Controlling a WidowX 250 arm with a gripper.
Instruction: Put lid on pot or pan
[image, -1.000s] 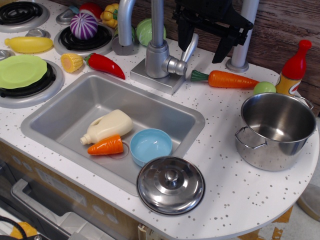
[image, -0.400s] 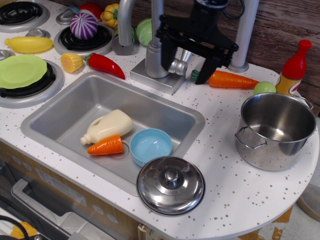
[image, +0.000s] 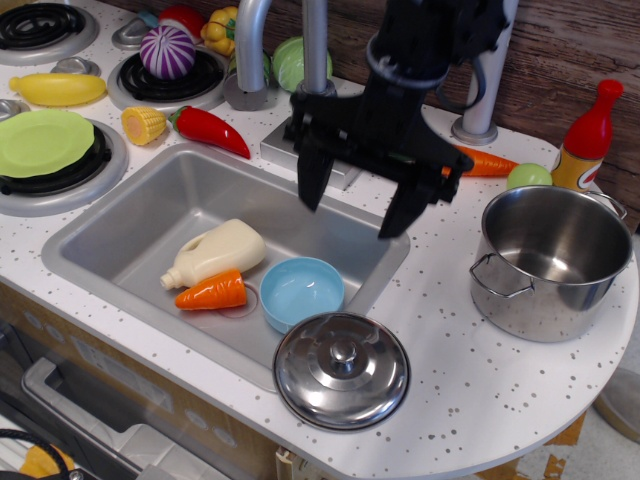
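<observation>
A: Stainless steel is being targeted: the domed lid (image: 342, 370) is lying at lower centre, on the counter's front edge, well apart from the two-handled pot (image: 553, 260) at right. How is the grasp being done well?

B: The gripper (image: 355, 205), jaws being held apart over the sink (image: 120, 235), is best being centred on the small knob.

A: Counts?

B: One lid, one pot, two carrots being counted.

Shiny domed lid (image: 342, 370) flat on counter edge, open steel pot (image: 551, 261) upright, well apart
</observation>
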